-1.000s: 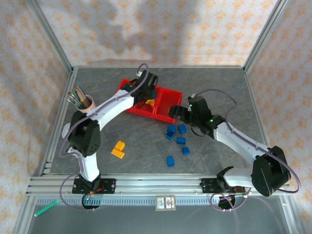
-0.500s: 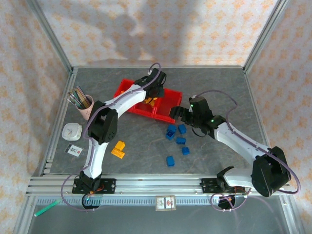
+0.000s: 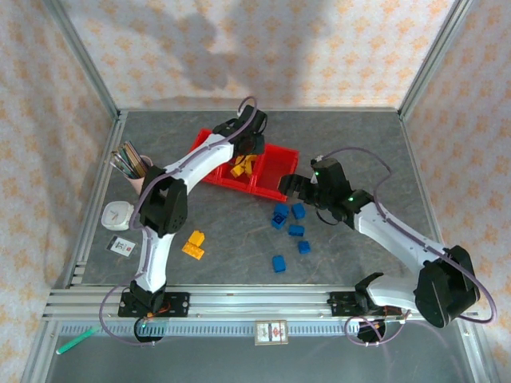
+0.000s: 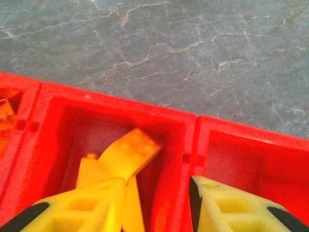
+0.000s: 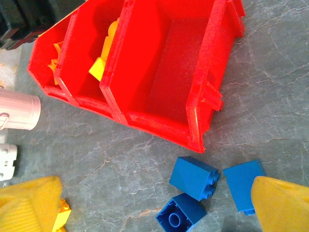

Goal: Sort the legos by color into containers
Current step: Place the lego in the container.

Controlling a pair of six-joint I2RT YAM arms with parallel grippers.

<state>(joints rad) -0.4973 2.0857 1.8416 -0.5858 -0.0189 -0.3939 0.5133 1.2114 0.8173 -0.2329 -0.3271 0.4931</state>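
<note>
Left gripper [image 4: 155, 203] is held over the red three-bin plastic tray [image 4: 190, 140], jaws parted and empty, set astride a divider. This is judged a drop position for yellow. Yellow plastic brick pieces [image 4: 126, 153] are seen in the middle bin, just above the left finger in frame. Right gripper [image 5: 154, 208] is spread wide, with nothing gripped. It is poised over blue plastic bricks [image 5: 193, 178] at lower centre, below the empty bin.

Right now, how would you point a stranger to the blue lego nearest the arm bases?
In the top view, find the red tray in the middle. Blue legos lie scattered on the table before its right end. The one meant is the blue brick farthest from the tray, lying apart from the others, nearest the near edge.
</note>
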